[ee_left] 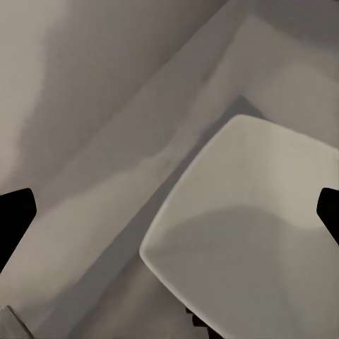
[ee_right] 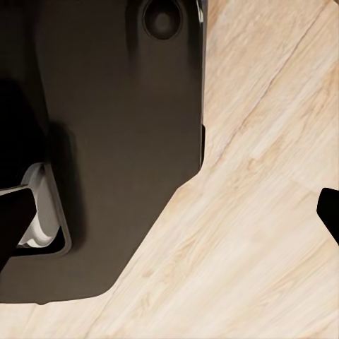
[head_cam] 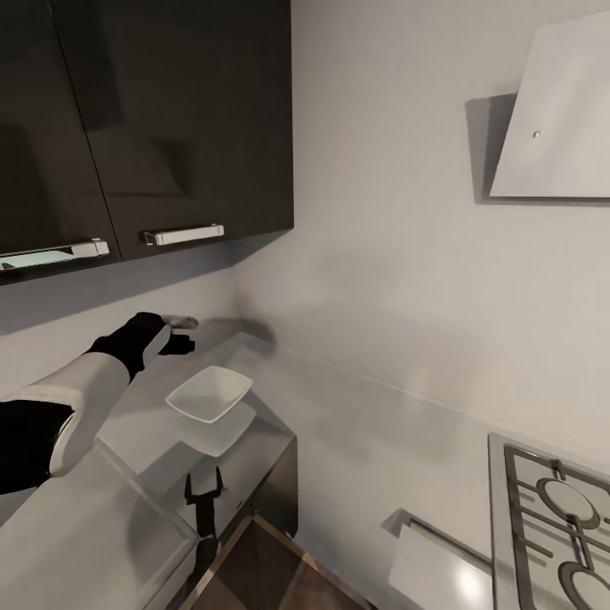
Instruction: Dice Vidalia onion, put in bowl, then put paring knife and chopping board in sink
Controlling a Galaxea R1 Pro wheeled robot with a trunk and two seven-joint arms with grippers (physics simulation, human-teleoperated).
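Your left arm reaches forward and to the left over the tabletop [head_cam: 356, 407], white forearm leading into a black wrist, with the left gripper [head_cam: 180, 332] held out near the far wall, just beyond the bowl [head_cam: 209, 394]. From the head view you cannot tell whether its fingers are released or clenched; something pale and blurred sits at their tips, too unclear to name. In the left wrist view the two dark fingers [ee_left: 15, 217] show at opposite edges, spread wide with nothing between them, and the bowl [ee_left: 247, 233] lies below them on the grey surface.

The bowl is white and squarish, resting on the glossy tabletop near its left end, its reflection showing just under it. Black upper cabinets [head_cam: 144, 119] with chrome handles [head_cam: 182, 234] hang above your left arm. A hob [head_cam: 551, 517] sits at the right, and a white hood [head_cam: 555, 119] is on the wall above it.

Your right gripper points down at the wood-plank floor [ee_right: 261, 212] beside the robot's dark base [ee_right: 106, 141]; its fingers [ee_right: 328, 212] also stand wide apart, holding nothing.
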